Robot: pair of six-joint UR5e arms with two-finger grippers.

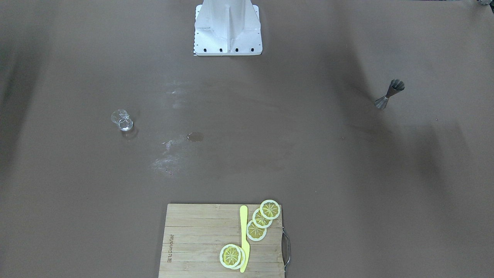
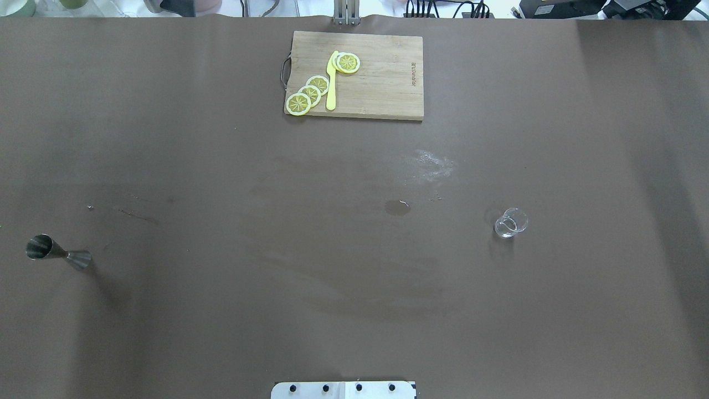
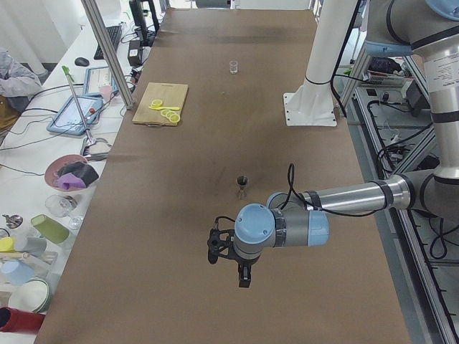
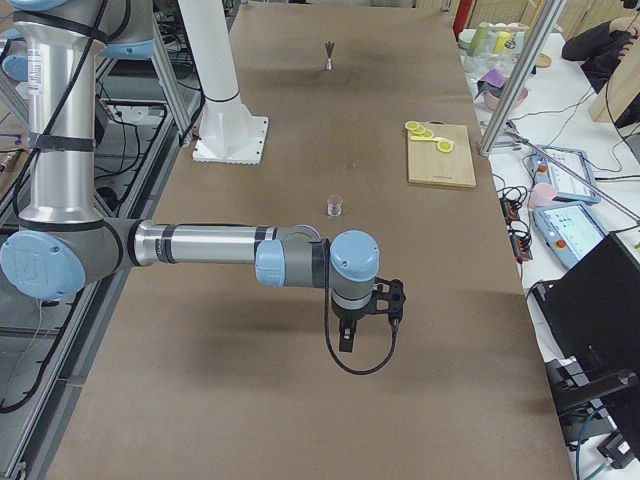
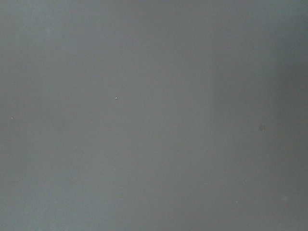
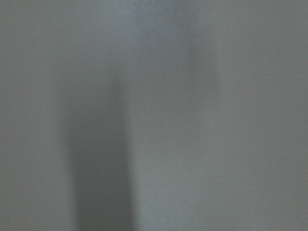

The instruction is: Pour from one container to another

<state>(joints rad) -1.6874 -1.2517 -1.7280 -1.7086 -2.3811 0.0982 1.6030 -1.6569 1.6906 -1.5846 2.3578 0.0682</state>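
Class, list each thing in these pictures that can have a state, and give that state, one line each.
Jigger: upright on the table, ungripped.
Glass: upright, ungripped, contents unclear.
Lemon slices: flat on the cutting board, overlapping.
Knife: flat on the cutting board.
Left gripper: over bare table, open or shut unclear.
Right gripper: over bare table, open or shut unclear.

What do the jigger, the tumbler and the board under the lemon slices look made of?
Jigger: grey metal, likely steel, dull sheen. Tumbler: clear glass or maybe plastic, see-through with bright glints. Board: pale wood, perhaps bamboo, visible strips and grain.
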